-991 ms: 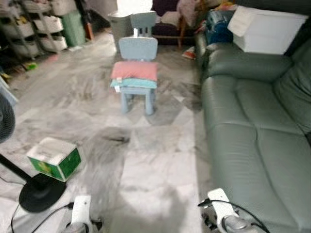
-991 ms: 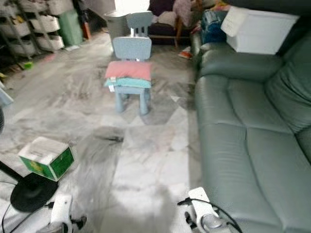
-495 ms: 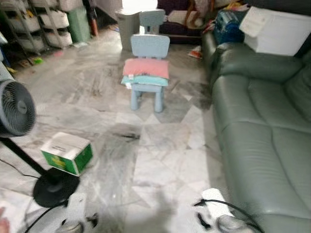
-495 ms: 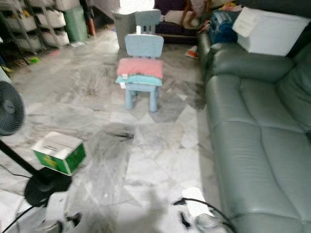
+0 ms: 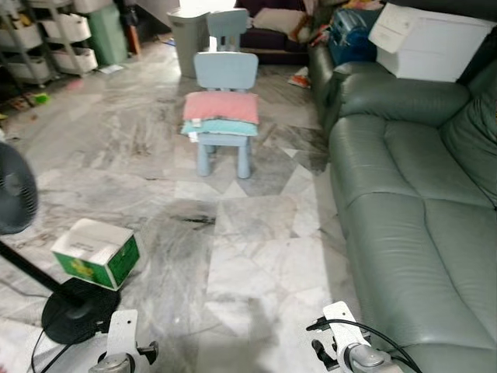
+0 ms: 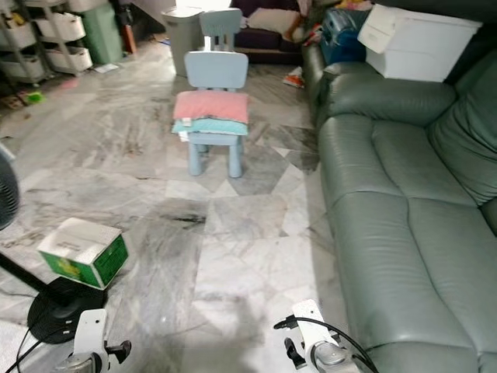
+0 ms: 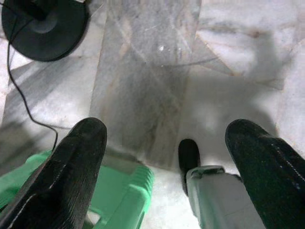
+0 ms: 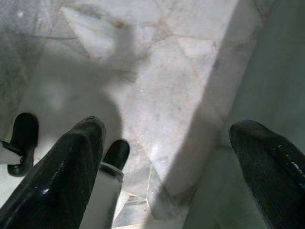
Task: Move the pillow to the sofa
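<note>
A pink pillow [image 5: 220, 106] lies on a teal pillow [image 5: 220, 129], both stacked on the seat of a small light-blue chair [image 5: 225, 71] on the marble floor ahead. The grey-green leather sofa [image 5: 411, 217] runs along the right side. Both arms hang low at the bottom edge of the head views, the left arm [image 5: 122, 342] and the right arm [image 5: 349, 353], far from the chair. My left gripper [image 7: 167, 131] is open over bare floor. My right gripper [image 8: 169, 129] is open too, beside the sofa's base, holding nothing.
A green and white box [image 5: 97, 252] lies on the floor at the left, next to a standing fan's black base [image 5: 74, 311] and cable. A white storage box [image 5: 431, 39] rests on the sofa's far end. A grey bin [image 5: 189, 43] and second chair [image 5: 227, 23] stand behind.
The whole picture has swayed sideways and back, so the camera moved. The chair with its pillows stays put, and both arms still hang low with open fingers.
</note>
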Tool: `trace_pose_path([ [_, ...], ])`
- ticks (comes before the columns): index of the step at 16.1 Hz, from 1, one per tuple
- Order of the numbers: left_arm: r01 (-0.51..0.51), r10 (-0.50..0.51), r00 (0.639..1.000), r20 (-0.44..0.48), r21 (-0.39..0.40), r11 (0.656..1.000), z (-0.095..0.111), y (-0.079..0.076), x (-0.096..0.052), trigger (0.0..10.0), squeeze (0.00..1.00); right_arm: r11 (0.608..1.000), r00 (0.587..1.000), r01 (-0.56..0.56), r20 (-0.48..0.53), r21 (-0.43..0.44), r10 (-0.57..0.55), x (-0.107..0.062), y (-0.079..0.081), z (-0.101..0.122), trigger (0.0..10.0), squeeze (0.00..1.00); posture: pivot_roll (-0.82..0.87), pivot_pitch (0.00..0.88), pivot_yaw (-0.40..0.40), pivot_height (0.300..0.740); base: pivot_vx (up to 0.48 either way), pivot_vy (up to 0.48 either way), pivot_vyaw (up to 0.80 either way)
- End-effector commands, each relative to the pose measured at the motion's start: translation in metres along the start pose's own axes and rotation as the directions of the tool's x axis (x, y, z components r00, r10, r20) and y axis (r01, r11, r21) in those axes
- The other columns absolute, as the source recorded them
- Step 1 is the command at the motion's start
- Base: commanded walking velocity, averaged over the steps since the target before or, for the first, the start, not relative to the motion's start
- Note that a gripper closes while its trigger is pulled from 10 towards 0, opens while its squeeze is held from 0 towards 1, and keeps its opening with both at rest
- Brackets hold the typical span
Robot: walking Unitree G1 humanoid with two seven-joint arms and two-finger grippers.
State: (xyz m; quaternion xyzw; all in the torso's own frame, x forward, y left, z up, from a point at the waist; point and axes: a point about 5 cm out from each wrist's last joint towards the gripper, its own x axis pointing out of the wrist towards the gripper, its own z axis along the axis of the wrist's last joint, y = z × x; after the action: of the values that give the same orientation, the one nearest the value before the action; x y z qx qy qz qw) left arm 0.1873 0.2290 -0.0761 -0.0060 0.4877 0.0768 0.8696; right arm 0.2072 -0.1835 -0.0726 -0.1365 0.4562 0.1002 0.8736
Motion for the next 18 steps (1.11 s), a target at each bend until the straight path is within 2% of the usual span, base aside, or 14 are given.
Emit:
trace_pose_path([
  [1,-0.006,0.006,1.0,0.007,0.004,1.0,0.0025,0.0017,0.0,10.0,0.0,1.0,1.0,0.004,0.016,0.003,-0.004,0.0007,0.0002,0.0056,10.0,0.0,-0.09,0.0,0.004,0.72,0.454,0.0,0.0],
  [18,0.007,-0.007,1.0,-0.009,0.024,1.0,-0.0019,-0.0005,-0.0001,10.0,0.0,1.0,1.0,-0.003,0.014,-0.026,0.003,0.0007,0.0009,0.0052,10.0,0.0,-0.08,0.0,-0.001,0.72,0.454,0.0,0.0],
])
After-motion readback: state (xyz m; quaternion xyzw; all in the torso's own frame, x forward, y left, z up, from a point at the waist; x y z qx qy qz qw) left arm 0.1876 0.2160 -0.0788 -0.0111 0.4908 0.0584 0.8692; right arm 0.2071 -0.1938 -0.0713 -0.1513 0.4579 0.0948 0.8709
